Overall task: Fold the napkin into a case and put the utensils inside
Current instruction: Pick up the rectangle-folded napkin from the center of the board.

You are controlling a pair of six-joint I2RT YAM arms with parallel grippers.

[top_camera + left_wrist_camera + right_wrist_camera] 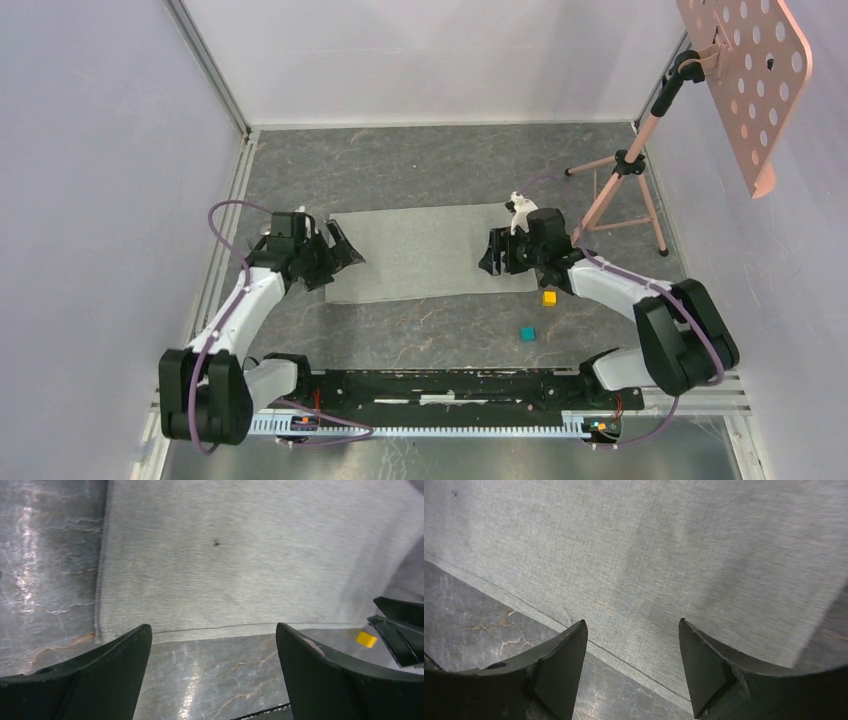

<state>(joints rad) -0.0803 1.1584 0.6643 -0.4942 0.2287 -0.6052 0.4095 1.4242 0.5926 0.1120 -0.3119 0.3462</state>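
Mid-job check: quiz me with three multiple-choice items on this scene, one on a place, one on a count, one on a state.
1. Where is the yellow cube? A on the napkin; B on the table beside the napkin's near right corner; C in a gripper.
2. How many small cubes are there? A one; B two; C four.
3. How does the left gripper stand? A open; B shut on the napkin; C shut on a cube.
Answers: 1 B, bare table shows around it. 2 B, yellow plus the teal cube. 3 A, its jaws stand wide apart, nothing between.
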